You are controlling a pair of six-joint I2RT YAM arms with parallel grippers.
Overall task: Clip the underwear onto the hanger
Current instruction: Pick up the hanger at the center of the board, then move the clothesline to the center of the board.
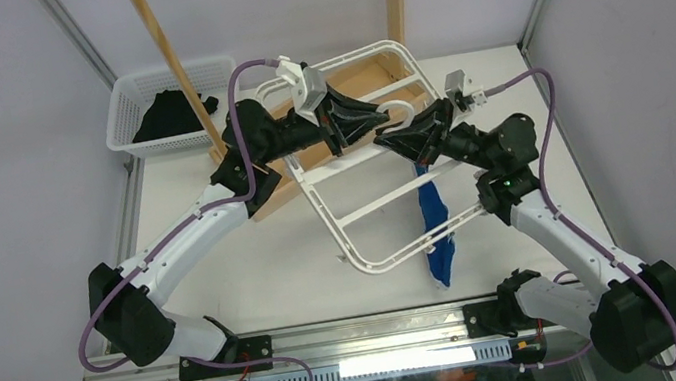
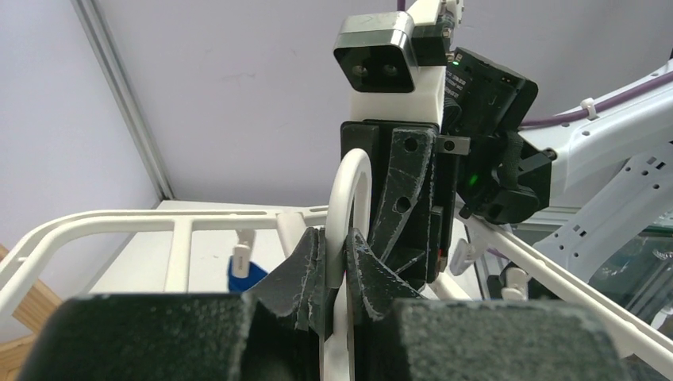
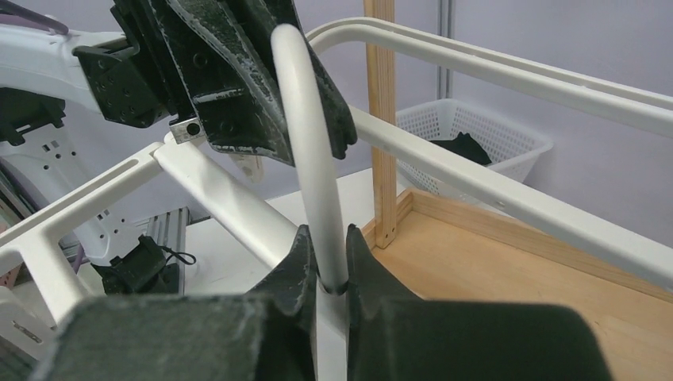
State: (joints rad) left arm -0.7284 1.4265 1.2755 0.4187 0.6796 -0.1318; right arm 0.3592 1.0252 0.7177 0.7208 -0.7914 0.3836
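The underwear — a limp blue strip — hangs from the white hanger.

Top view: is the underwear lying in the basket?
No, the underwear hangs from the hanger; the basket holds only a black garment.

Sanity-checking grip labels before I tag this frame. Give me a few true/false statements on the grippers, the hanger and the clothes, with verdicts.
1. The left gripper and the right gripper are both shut on the hook of the hanger. True.
2. The underwear lies in the basket. False: it hangs down from the hanger on the right arm's side.
3. The basket holds nothing. False: a black garment lies in it.
4. The basket stands at the far left of the table. True.
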